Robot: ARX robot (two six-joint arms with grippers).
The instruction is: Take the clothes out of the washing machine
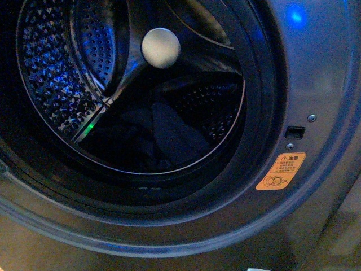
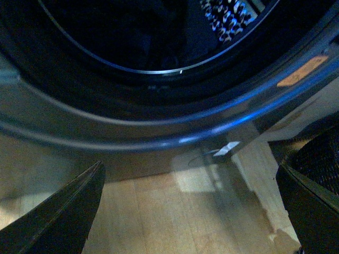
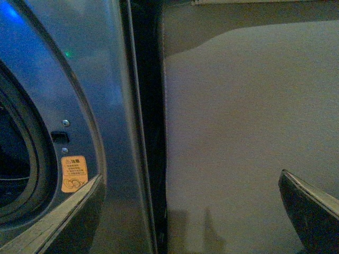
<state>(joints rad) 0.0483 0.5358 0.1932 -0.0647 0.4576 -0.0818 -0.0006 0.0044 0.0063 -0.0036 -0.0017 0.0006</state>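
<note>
In the front view the washing machine (image 1: 316, 84) stands with its porthole open, and the clothes (image 1: 169, 138) lie as a dark, crumpled heap at the bottom of the perforated drum (image 1: 51, 73), below the cream disc (image 1: 161, 48). They look soft and limp, probably light unless damp, so a pinch on the raised fold near the middle of the heap should bunch the fabric well; a trailing end could snag on the door seal. Neither arm shows here, and the heap's edges melt into the shadow, so its extent and the number of pieces cannot be told. In the left wrist view the left gripper (image 2: 188, 166) hangs below the door rim over the wooden floor (image 2: 175, 211), its jaws spread wide and holding nothing; the clothes (image 2: 148, 32) are only a black mass inside the opening, and a dark woven basket (image 2: 323, 156) is cut off at the edge. In the right wrist view the right gripper (image 3: 190, 174) is likewise spread and empty, facing the machine's front panel beside the orange sticker (image 3: 74, 173); the garment is not visible from there.
</note>
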